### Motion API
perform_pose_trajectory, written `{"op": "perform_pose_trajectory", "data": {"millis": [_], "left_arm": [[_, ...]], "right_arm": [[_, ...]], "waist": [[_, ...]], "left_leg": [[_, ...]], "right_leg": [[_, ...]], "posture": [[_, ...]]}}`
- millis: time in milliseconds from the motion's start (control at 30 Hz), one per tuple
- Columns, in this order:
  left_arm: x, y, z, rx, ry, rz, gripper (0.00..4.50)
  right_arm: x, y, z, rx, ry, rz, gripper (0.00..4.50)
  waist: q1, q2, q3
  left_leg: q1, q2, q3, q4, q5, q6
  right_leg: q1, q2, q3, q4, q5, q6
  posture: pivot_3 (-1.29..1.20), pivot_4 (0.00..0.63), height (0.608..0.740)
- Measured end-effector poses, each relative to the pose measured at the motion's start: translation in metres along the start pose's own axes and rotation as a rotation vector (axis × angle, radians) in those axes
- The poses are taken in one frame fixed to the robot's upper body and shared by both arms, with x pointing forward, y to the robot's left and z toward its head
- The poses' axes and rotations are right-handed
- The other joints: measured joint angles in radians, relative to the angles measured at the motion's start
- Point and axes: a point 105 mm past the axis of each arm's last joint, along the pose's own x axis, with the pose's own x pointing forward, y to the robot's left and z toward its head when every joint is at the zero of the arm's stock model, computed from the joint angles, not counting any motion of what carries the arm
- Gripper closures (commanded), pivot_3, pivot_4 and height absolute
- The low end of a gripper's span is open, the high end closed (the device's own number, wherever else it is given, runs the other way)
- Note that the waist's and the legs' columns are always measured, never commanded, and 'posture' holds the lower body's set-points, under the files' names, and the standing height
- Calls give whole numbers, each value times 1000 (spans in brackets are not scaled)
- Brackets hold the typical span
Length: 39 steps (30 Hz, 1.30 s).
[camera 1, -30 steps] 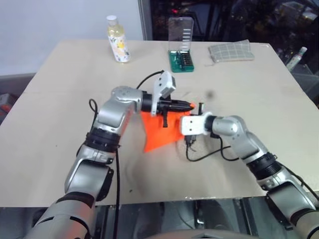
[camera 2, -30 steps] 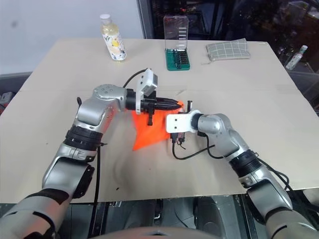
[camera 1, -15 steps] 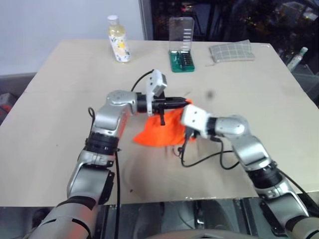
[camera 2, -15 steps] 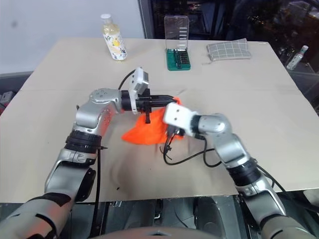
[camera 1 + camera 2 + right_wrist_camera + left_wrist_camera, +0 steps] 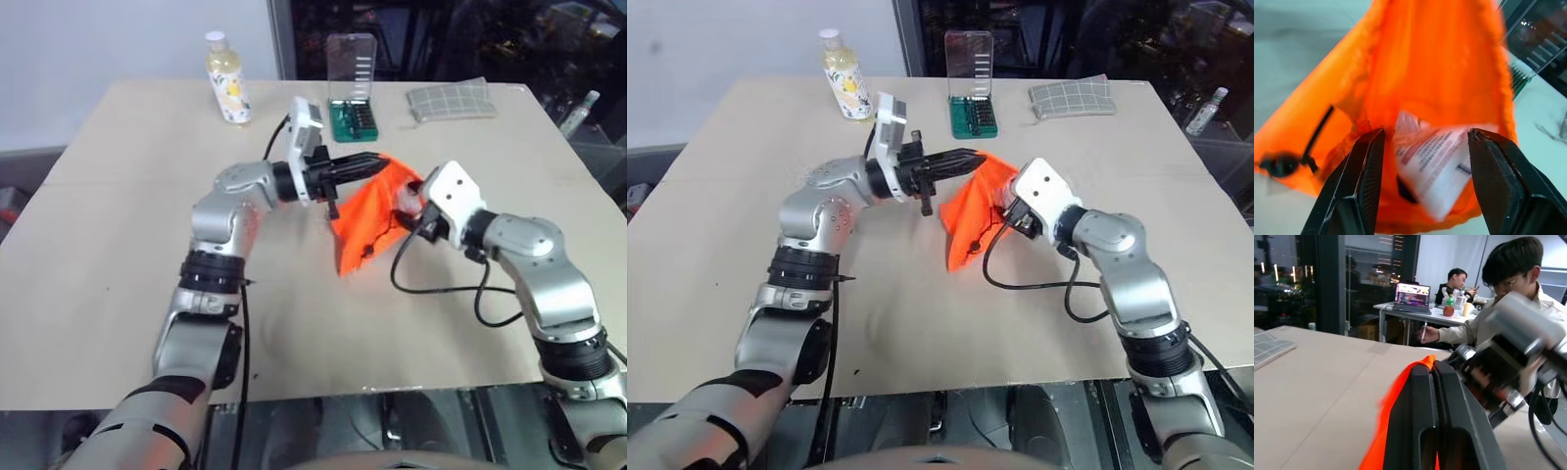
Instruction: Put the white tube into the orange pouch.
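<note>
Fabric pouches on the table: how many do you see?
2: the neon-orange drawstring pouch pinched by the left gripper mid-table, and the grey-green checked cloth pouch at the far edge.

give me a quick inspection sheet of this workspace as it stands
surface: beige table, bare at the front.
job's things: orange pouch held up off the table; white tube lies in its open mouth.
clutter: yellowish bottle, green bit case, checked cloth pouch along the far edge.
grippers: left tool shut on the orange pouch's rim; right tool open, fingers either side of the tube.
cables: black cable loops under the right arm.
surroundings: people at desks beyond the table.
</note>
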Motion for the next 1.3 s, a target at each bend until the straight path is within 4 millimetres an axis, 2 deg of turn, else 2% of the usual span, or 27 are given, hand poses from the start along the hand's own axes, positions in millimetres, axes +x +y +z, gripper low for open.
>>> {"op": "perform_pose_trajectory", "data": {"millis": [100, 200, 300, 333, 367, 433, 533, 633, 800, 1000, 1100, 1300], "left_arm": [[6, -1, -2, 8, 1, 3, 4500], [14, -1, -5, 17, 3, 19, 4500], [16, 6, -14, 24, 32, 80, 4500], [18, 8, -16, 25, 31, 97, 4500], [18, 8, -16, 25, 30, 99, 4500], [23, 8, -17, 19, 19, 102, 4500], [23, 9, -18, 14, 19, 113, 4500], [24, 10, -18, 16, 15, 119, 4500], [26, 10, -16, 22, 12, 123, 4500], [27, 11, -14, 28, 10, 129, 4500], [27, 12, -14, 28, 9, 137, 4500], [26, 13, -13, 28, 9, 145, 4500]], "right_arm": [[1, 0, 4, 33, -33, 0, 1088], [-5, -3, 7, 77, -45, -11, 1088], [-25, -12, 12, 160, -59, -63, 1088], [-36, -17, 15, 250, -86, -105, 1088], [-38, -18, 17, 270, -97, -113, 1088], [-50, -16, 18, 425, -159, -147, 1088], [-60, -8, 6, 555, -149, -173, 1088], [-65, 6, -14, 671, -86, -175, 1088], [-65, 28, -40, 727, 31, -154, 1088], [-59, 50, -51, 770, 83, -74, 1088], [-44, 65, -57, 817, 84, -15, 1088], [-20, 71, -74, 852, 73, -60, 1088]], "waist": [[6, 0, 0], [12, 0, 0], [11, 0, 0], [9, 0, 0], [9, 0, 0], [9, 0, 0], [8, 0, 0], [8, 0, 0], [8, 0, 0], [7, 0, 0], [7, 0, 0], [8, 0, 0]], "left_leg": [[0, 0, 0, 0, 0, 0], [-1, 0, 0, 0, 0, 0], [-1, -1, 0, 0, 0, 0], [-1, -1, -1, 0, 0, 0], [0, 0, -1, 0, 0, 0], [0, 0, -2, -1, 0, 0], [0, 0, -1, -1, 0, 0], [0, 0, -1, -1, 0, 0], [0, 0, -1, -1, 0, 0], [0, 0, -2, -1, 0, 0], [0, 0, -2, -1, 0, 0], [0, 0, -1, -1, 0, 0]], "right_leg": [[0, 0, 0, -1, 0, 0], [0, 0, 0, -1, 0, 0], [0, -1, 0, -1, 0, 0], [0, 0, 0, -1, 0, 0], [0, 0, 0, 0, 0, 0], [0, 0, -1, 0, 0, 0], [0, 0, -1, 0, 0, 0], [0, -1, -1, 0, 0, 0], [0, -1, -1, 0, -1, -1], [0, 0, 0, 0, -1, -2], [0, 0, 0, 0, -2, -3], [0, 0, 0, -1, -2, -2]], "posture": [[0, 150, 740], [0, 150, 740], [0, 150, 740], [0, 150, 740], [0, 150, 740], [0, 150, 740], [0, 150, 740], [0, 150, 740], [0, 150, 740], [0, 150, 740], [0, 150, 740], [0, 150, 740]]}}
